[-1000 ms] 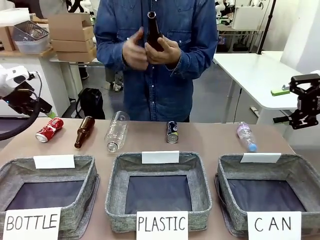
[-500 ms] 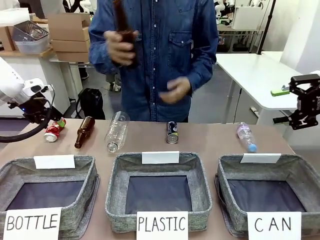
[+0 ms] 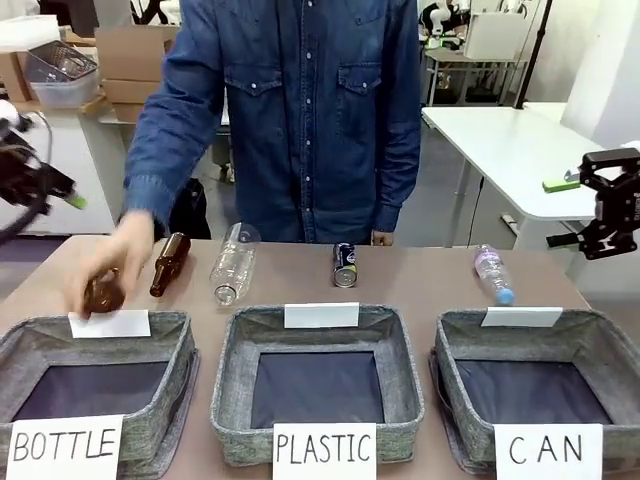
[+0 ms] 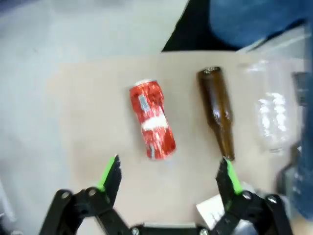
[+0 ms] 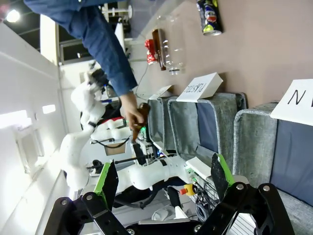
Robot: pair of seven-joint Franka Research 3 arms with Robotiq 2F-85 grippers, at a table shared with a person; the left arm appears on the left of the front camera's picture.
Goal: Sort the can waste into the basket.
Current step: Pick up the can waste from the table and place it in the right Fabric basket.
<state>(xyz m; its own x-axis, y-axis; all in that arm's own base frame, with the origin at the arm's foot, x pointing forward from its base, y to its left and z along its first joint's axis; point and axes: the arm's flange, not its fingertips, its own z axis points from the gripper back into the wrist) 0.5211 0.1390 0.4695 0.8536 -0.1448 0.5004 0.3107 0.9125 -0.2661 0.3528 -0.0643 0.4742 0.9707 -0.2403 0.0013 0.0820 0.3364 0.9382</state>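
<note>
The basket (image 3: pixel 590 325) bears a label reading CAN; left gripper (image 4: pixel 169 164) (facing the red can (image 4: pixel 151 120)) and right gripper (image 5: pixel 164 166) gape empty.

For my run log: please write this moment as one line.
left fingers open above dented red metal can | right fingers open | grey woven CAN basket empty

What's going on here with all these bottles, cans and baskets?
A person's hand holds a brown bottle at the far rim of the BOTTLE basket. The robot's left gripper hovers open above the red can, which lies on the table beside a second brown bottle. The right gripper hangs open off to the side, holding nothing. The black can lies farther along the table, and neither can is in the CAN basket yet.
</note>
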